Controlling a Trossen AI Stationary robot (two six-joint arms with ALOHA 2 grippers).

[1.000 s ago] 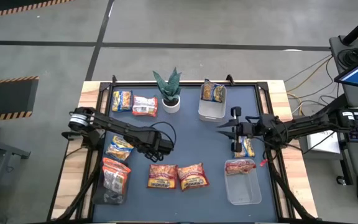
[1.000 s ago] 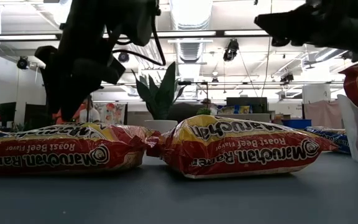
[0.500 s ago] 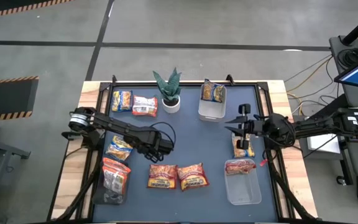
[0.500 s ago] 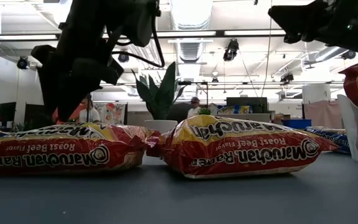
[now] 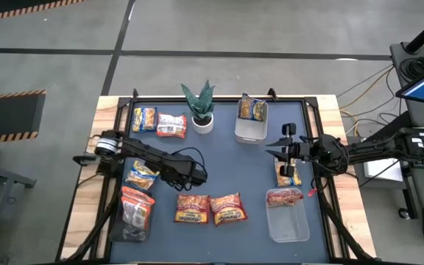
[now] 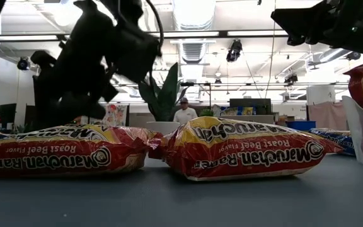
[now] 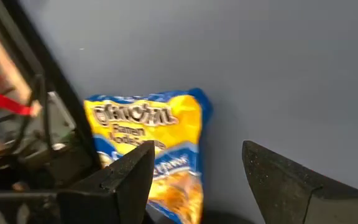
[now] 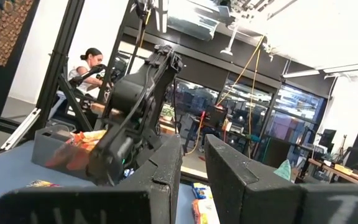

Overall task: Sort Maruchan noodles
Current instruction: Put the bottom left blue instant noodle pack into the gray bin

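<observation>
Two orange-red Maruchan packets lie flat side by side near the front edge. My left gripper hangs open just beyond them, slanting down at the table and touching nothing. Past its fingers in the left wrist view, a yellow-and-blue packet lies flat beside the table frame. My right gripper is raised at the right, tilted upward, fingers almost together and empty. Below it lies a yellow-and-blue packet. More packets lie at the left and far left.
A clear bin at the far middle holds an upright yellow-and-blue packet. A second clear bin at the near right holds an orange-red packet. A potted plant stands far centre. Black frame bars run along the table's sides.
My left gripper has sunk toward the table and tipped further downward, staying open. My right gripper has drawn back a little toward the table's right edge, then held still.
</observation>
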